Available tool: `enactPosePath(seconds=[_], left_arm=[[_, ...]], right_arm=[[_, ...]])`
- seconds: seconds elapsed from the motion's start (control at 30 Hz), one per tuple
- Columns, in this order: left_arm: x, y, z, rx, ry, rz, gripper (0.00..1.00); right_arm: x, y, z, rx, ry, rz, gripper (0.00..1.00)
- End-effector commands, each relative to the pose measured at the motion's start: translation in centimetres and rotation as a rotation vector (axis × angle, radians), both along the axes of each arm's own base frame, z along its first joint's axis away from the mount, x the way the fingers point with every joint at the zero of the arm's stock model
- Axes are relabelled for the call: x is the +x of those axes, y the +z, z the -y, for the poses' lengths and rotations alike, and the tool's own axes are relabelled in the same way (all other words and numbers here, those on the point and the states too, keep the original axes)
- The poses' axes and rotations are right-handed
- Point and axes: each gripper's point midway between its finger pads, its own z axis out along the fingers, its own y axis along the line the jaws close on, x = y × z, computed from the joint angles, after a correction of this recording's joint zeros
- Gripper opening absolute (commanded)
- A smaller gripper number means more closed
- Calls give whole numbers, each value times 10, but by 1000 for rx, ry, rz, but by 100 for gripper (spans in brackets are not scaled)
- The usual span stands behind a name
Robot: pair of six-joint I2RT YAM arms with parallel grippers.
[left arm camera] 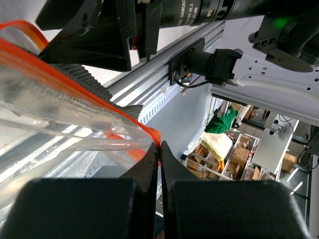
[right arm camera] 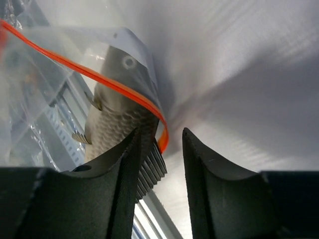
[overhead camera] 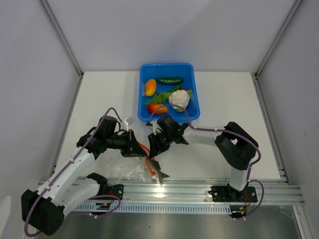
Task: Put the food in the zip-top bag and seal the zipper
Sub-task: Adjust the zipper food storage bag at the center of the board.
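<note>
since the table [overhead camera: 224,149] is the biggest thing in view, start there: white, with the blue tub [overhead camera: 141,89] at its far middle and the bag [overhead camera: 117,169] crumpled near the rail, in front of my left arm. the tub holds the cauliflower [overhead camera: 179,98], pepper [overhead camera: 150,87], a cucumber [overhead camera: 169,80] and a red-orange fruit [overhead camera: 157,108]. none of these is bagged yet.

bag: clear, thin, crinkly. judged very light and floppy, with no shape of its own; the mouth should sag shut unless lifted by its rim. the film looks slippery, so take hold at the zipper strip, the one stiffer part.

fish [overhead camera: 160,173]: grey, scaled, lying at the bag mouth. its body shows through the plastic in both wrist views, and the tail end pokes toward the rail in the top view. judged rigid, light and smooth; best pinched across the narrow body. how much of it has passed the mouth i cannot tell.

zipper strip [right arm camera: 94,74]: orange, unsealed, crossing over the fish in the right wrist view.

left claw [left arm camera: 159,147]: clenched, with the orange strip nipped between the tips.

right claw [right arm camera: 161,132]: released, fingers apart, nothing between them. the fish is just beside one finger; contact unclear.

risk: a tug on the strip may drag the whole bag.
</note>
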Motion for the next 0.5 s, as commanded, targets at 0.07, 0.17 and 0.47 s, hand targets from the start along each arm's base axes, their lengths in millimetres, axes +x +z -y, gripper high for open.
enactPosePath(seconds=[0.07,0.17,0.47], left_arm=[[-4,19,4,-52,-16,28,1],[-5,19,3,-52,-15,30,1],[-6,19,2,-48,-13,41,1]], right_arm=[[20,13,-28,110,-37,155,38],[15,8,-29,110,-38,160,29],[19,10,-21,66,-79,198,0]])
